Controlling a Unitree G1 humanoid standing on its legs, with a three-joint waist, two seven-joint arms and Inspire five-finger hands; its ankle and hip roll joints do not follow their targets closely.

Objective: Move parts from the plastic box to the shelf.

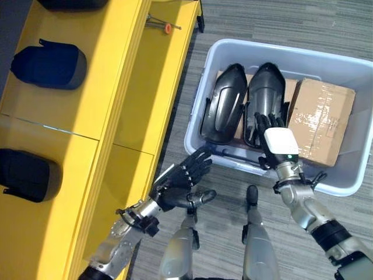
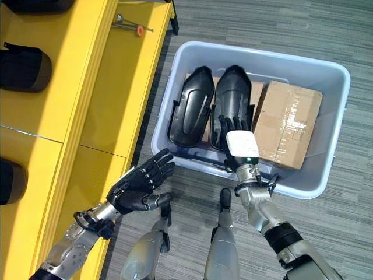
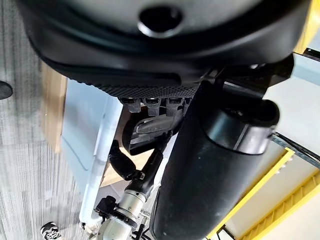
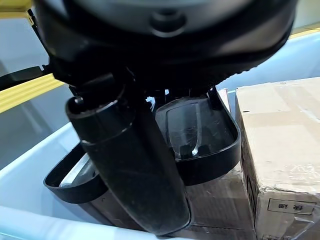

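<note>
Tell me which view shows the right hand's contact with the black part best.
The right wrist view: past the right hand it shows the black part close up, its rim and hollow inside. The fingers' ends are hidden there. The eye views show the hand over that part's near end in the plastic box. The left wrist view shows it small.

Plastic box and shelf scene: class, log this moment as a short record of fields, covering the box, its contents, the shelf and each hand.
Plastic box: pale grey-blue, on the carpet beside the shelf.
Box contents: two black moulded parts side by side; taped cardboard box next to them.
Yellow shelf: holds dark parts.
Small tool with orange tip: on the shelf's far ledge.
Right hand: reaching into the box, fingers over the nearer black part; open, not gripping it.
Left hand: open, empty, between shelf and box.
</note>
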